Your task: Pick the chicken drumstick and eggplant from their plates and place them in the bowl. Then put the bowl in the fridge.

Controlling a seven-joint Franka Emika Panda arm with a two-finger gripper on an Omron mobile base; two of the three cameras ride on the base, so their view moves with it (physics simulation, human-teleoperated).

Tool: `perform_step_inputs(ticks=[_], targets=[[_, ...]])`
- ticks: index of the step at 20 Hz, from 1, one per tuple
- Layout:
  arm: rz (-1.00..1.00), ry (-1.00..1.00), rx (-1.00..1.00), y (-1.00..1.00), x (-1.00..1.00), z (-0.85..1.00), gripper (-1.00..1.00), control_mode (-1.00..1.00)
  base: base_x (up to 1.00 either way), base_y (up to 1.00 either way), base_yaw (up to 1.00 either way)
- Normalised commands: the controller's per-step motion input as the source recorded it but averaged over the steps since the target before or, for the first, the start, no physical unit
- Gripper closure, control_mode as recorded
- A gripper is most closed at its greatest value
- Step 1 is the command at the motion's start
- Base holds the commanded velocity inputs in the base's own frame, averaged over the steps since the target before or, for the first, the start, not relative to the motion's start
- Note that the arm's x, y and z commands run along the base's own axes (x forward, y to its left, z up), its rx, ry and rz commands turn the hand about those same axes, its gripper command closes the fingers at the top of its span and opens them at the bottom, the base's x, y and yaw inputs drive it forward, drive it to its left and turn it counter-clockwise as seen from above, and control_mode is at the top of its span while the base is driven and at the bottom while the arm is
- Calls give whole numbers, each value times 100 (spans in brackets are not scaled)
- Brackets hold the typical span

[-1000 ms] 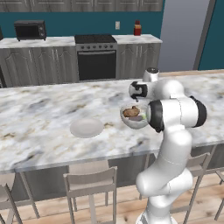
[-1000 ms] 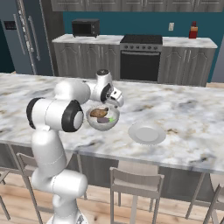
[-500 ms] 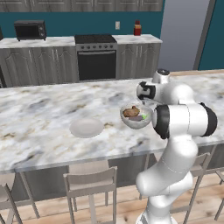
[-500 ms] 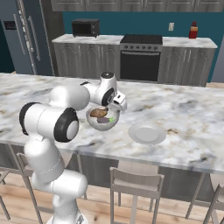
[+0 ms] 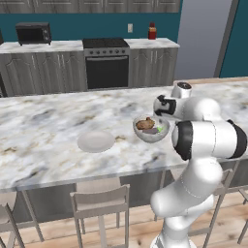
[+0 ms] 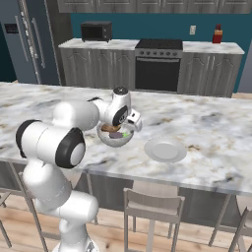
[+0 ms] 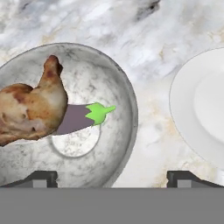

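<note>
We hold our gripper (image 7: pixel 112 177) spread wide and empty above the bowl (image 7: pixel 124 131), which sits on the marble counter (image 5: pixel 43 131) towards its near edge. Inside, the chicken drumstick (image 7: pixel 30 107) lies across the eggplant (image 7: pixel 85 116). The plate (image 7: pixel 197 109) just beside it is bare, so we judge both foods delivered and the bowl ready for gripping by its rim.

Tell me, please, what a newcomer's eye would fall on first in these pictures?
Probably the bowl on the marble counter, with the chicken drumstick lying over the eggplant inside it. Next, the open end effector poised over the bowl's rim, and the bare white plate beside the bowl.
</note>
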Motion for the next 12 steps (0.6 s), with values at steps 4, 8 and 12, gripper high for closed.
perform_step_inputs(ticks=[4,8,12], targets=[[8,2,0,0,-27,-13,-100,-100,0,0,0],[0,7,0,9,-16,-15,-100,-100,0,0,0],[0,11,0,12,-7,-12,-100,-100,0,0,0]])
